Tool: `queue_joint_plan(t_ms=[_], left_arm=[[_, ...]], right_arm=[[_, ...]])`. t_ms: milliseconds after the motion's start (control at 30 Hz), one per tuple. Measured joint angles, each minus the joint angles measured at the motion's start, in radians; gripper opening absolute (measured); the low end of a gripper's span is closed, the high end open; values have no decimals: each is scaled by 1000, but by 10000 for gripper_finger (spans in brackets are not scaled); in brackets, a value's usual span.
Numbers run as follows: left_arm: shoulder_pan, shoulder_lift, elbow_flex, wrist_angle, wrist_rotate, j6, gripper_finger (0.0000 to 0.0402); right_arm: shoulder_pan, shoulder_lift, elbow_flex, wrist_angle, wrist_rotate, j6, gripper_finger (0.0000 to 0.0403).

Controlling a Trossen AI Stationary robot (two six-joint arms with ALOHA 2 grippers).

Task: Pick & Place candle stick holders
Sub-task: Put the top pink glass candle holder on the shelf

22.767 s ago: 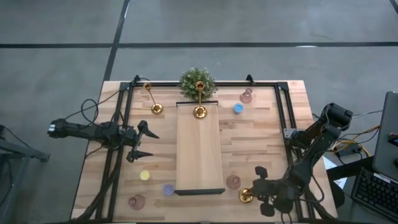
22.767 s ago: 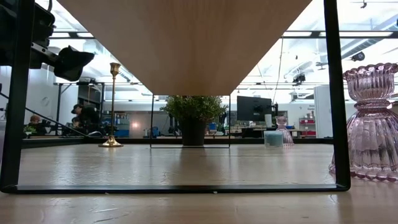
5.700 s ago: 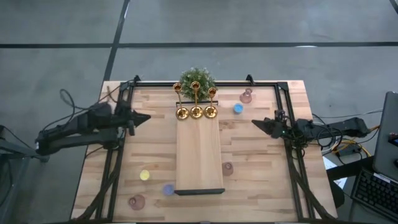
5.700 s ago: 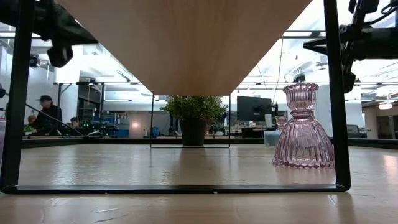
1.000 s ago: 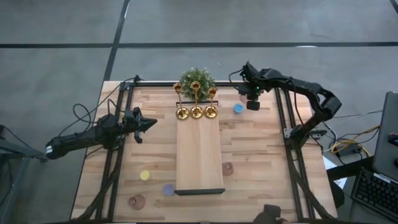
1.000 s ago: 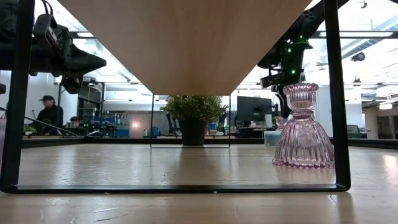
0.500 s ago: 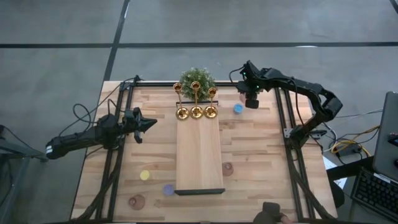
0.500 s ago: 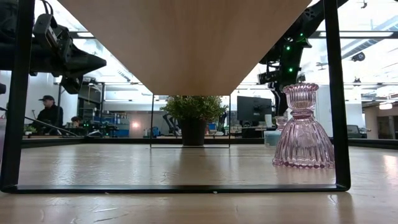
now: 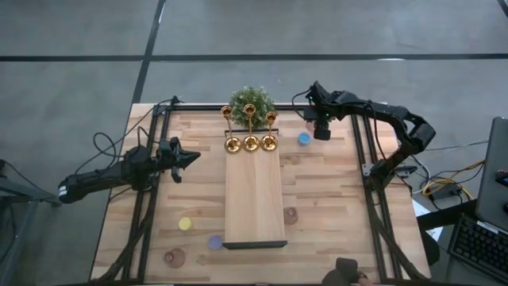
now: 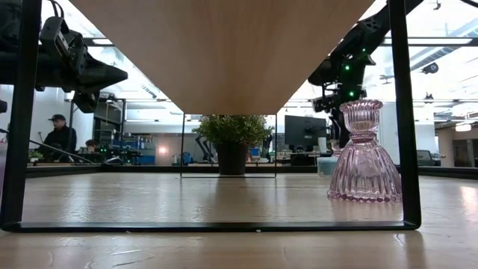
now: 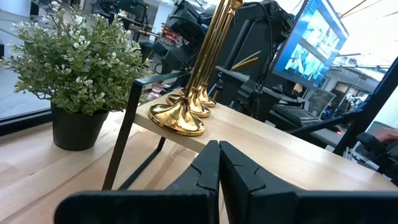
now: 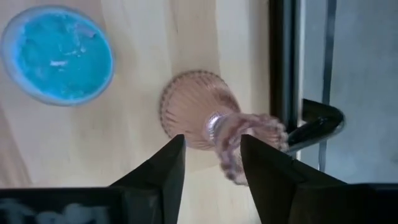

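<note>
Three gold holders (image 9: 251, 141) stand on the far end of a raised wooden board (image 9: 254, 199). A pink glass holder (image 12: 202, 112) stands upright at the far right, beside a blue round one (image 12: 57, 55). My right gripper (image 12: 211, 163) hangs open above it, pointing steeply down, with one finger over its cup's opening and the other outside it. A second pink holder (image 9: 291, 215) stands right of the board and a third (image 9: 174, 257) at the near left. Yellow (image 9: 185, 224) and purple (image 9: 214, 241) ones sit near left. My left gripper (image 9: 193, 156) waits shut at the left.
A bushy potted plant (image 9: 252, 102) stands behind the gold holders. A black metal frame (image 9: 359, 159) runs along the table's sides, close to the far pink holder. People sit in the room beyond the table (image 10: 56, 138). Bare wood lies between the board and the right rail.
My right gripper has moved from the near right to over the far pink holder. Two more gold holders now stand on the board, and my left arm has moved.
</note>
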Motion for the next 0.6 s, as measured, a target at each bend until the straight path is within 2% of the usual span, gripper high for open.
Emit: queue_joint_plan(t_ms=[233,467,600], left_arm=[[0,0,0,0,0,0,10],[0,0,0,0,0,0,10],[0,0,0,0,0,0,10]], right_arm=[[0,-1,-34,14,2,0,102],[1,-2,-13,-24,-3,43,25],[2,2,11,-59,-7,64,23]])
